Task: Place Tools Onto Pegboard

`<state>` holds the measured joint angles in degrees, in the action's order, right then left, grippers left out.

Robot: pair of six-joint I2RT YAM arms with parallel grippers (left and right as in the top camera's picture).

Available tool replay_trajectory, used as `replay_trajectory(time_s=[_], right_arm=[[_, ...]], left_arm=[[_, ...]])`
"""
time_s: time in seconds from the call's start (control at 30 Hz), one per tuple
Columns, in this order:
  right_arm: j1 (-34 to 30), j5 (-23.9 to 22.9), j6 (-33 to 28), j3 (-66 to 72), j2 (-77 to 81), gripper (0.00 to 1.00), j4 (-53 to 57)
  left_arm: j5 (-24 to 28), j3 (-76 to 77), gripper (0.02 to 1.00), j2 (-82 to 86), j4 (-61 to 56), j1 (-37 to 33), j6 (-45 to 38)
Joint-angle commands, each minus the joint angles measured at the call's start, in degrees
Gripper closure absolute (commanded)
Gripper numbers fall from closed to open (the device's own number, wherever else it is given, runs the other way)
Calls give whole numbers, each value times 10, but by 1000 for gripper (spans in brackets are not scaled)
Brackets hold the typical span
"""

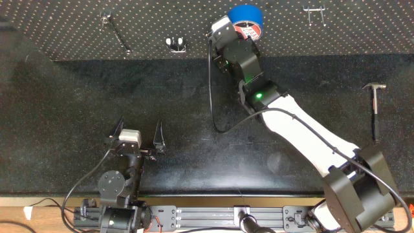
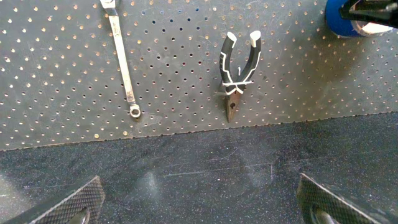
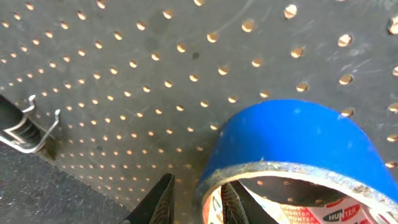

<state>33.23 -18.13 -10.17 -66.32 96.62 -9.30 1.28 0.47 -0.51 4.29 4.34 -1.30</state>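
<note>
The right arm reaches across the table [image 1: 77, 97] to the pegboard [image 1: 65, 26] that runs along the table's far edge. Its pincer [image 1: 240, 31] is open around the wall of a roll of blue tape [image 1: 246, 14]. In the right wrist view, one finger [image 3: 160, 200] sits outside the roll's wall and the other inside the hole, so the wall is between them but not clamped. The roll is against the pegboard's holes, near the middle of the board and a little toward its right end.

Two tools already hang on the board. A wrench [image 1: 116, 32] hangs slanted near the left end, and a pair of pliers [image 2: 237, 71] hangs in a wire holder between the wrench and the tape, handles up and nose down. A bare metal hook [image 1: 314, 13] sticks out near the board's right end.

A hammer [image 1: 374, 110] lies flat on the table near the right edge, well apart from both arms, with its head toward the pegboard and its handle pointing back toward the near edge.

The left arm sits low by the near edge on the left. Its pincer [image 1: 139, 131] is spread wide and holds nothing — it faces the pegboard, with the wrench and pliers straight ahead of it.
</note>
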Motion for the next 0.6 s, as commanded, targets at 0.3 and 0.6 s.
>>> replay_trajectory(time_s=[0.3,0.6], right_arm=[[-26,-3,186,-7,-241,1,476],[-400,31,130,-2,-214,1,669]], left_arm=[[-8,-2,23,3,4,2,-5],[-8,-2,23,3,4,2,-5]])
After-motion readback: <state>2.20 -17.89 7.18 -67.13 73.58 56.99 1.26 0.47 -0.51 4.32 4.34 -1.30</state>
